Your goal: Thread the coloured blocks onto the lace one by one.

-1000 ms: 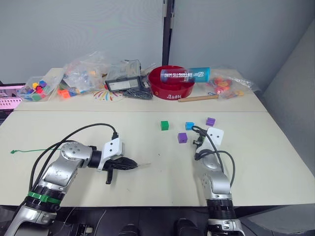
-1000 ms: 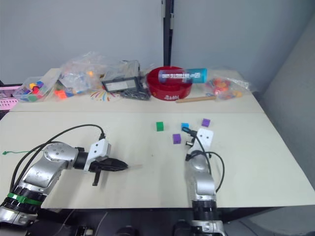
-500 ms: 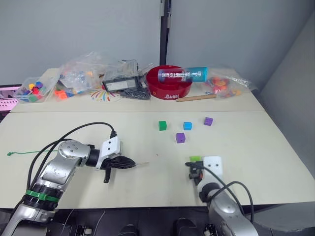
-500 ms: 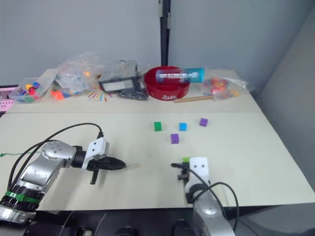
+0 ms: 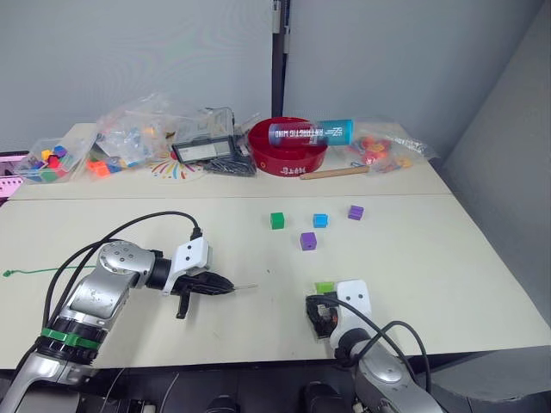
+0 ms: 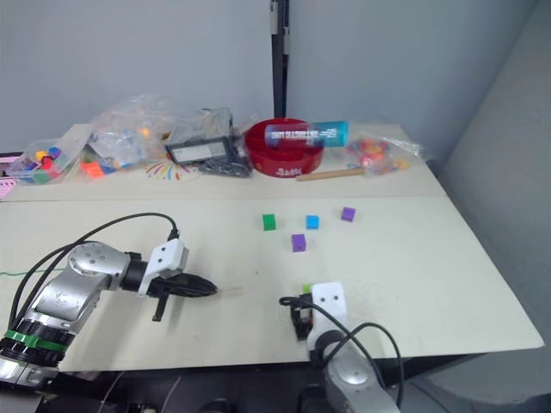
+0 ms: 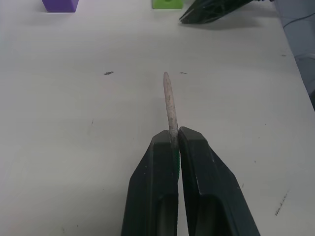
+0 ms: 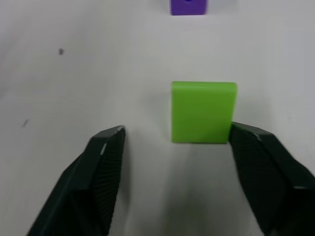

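Nothing is threaded yet: left end effector (image 7: pixel 173 142) pinches the lace (image 7: pixel 170 105) tip, right end effector (image 8: pixel 177 142) spread around the lime green block (image 8: pixel 203 112).

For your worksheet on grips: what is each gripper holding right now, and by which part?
The left gripper is shut on the lace, pinching it just behind its stiff pale tip. The right gripper is open and holds nothing; the lime block sits between its fingers.

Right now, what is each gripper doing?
Left gripper: shut on the lace's pale tip.
Right gripper: open, lime green cube between its fingers.
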